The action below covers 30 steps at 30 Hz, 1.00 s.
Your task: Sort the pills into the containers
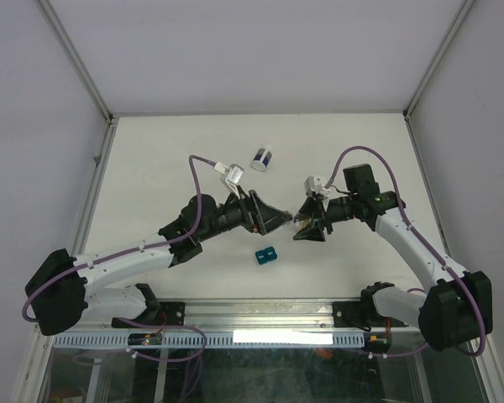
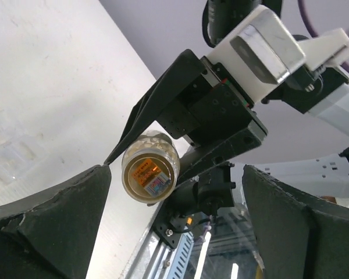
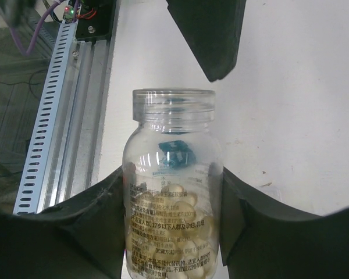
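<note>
A clear bottle [image 3: 173, 192] with a clear cap, about half full of pale yellow pills [image 3: 186, 232], is held between the fingers of my right gripper [image 3: 171, 174], which is shut on its body. In the top view the bottle [image 1: 301, 222] hangs over the table's middle between both grippers. My left gripper [image 2: 177, 174] stands wide open just in front of the bottle's round end [image 2: 150, 168], with nothing between its fingers [image 2: 52, 224]. One left finger [image 3: 206, 35] shows beyond the bottle's mouth. Faint see-through containers [image 2: 9, 152] lie on the table at the left.
A white jar with a dark-blue band [image 1: 262, 159] lies further back on the table. A small teal block [image 1: 265, 255] sits nearer the front rail [image 1: 260, 312]. White walls enclose the table on three sides.
</note>
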Motion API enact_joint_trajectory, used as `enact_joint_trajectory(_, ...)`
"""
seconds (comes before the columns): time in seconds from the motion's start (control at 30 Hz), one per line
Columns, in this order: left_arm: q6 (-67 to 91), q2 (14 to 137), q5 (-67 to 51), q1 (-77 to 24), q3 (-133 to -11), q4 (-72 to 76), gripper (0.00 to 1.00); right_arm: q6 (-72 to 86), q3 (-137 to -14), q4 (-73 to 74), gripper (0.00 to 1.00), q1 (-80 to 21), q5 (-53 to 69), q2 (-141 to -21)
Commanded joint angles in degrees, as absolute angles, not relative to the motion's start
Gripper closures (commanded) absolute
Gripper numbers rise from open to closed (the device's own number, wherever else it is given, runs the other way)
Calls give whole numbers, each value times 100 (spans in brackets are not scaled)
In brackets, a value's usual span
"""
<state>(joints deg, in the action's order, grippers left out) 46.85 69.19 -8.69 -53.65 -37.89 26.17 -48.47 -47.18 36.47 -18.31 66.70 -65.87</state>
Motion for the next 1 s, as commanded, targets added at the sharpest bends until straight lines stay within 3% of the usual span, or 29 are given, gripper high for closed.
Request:
enact_joint_trajectory(0.0,4084,6440,-918,-5388,-3649,2983,1,-5064,-5068,3697,100,-1846,6937,-6534)
enact_joint_trajectory(0.33,1056,5655,-3013,-5390,-3066,3963,1,-6113,-5154,4494,100,-1779,7310,-6540)
enact_joint_trajectory(0.73,-1332,6002,-3080,-5518,-3378,3300,1,-7238,-5157,5162,100,-1775,7335,-6720)
enact_joint_trajectory(0.97,-1650,6389,-2627,-5755,-3565,3003,10,-7347,-5181,5255,100,-1753,7297,-6748)
